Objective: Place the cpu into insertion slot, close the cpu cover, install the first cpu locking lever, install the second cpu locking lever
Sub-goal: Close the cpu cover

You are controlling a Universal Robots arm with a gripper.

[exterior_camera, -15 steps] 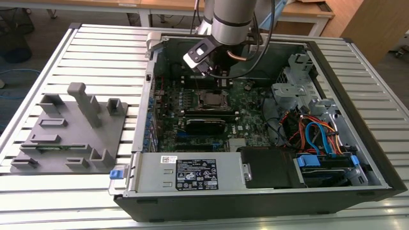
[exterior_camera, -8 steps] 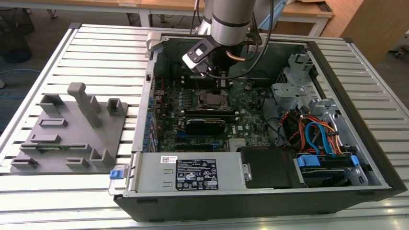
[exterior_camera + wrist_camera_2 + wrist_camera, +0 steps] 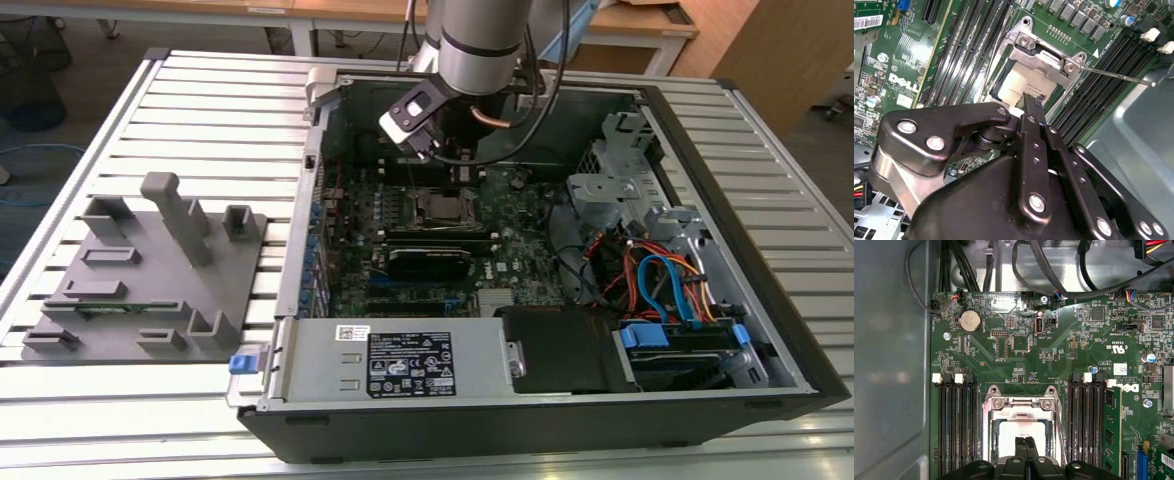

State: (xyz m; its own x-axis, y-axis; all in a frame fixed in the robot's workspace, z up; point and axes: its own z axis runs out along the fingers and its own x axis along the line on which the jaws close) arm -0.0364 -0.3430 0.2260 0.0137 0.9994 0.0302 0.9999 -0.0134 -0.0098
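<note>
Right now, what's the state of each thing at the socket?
cpu: seated in the insertion slot
cpu cover: down, cpu showing through its cut-out
locking lever: unlatched, sticking out sideways
claw: shut, tips at the cpu top
computer case: side open

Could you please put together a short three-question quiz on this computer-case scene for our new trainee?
1. True or false: the flat, square, dull-silver cpu lies in the square, silver-rimmed insertion slot.
2. The thin silver metal cpu cover is: A) lying flat over the cpu; B) standing upright; C) removed altogether.
3. Fill in: the black gripper, poised over the insertion slot, has its fingers ____ (open or shut).
Key: 1 true; 2 A; 3 shut.
</note>
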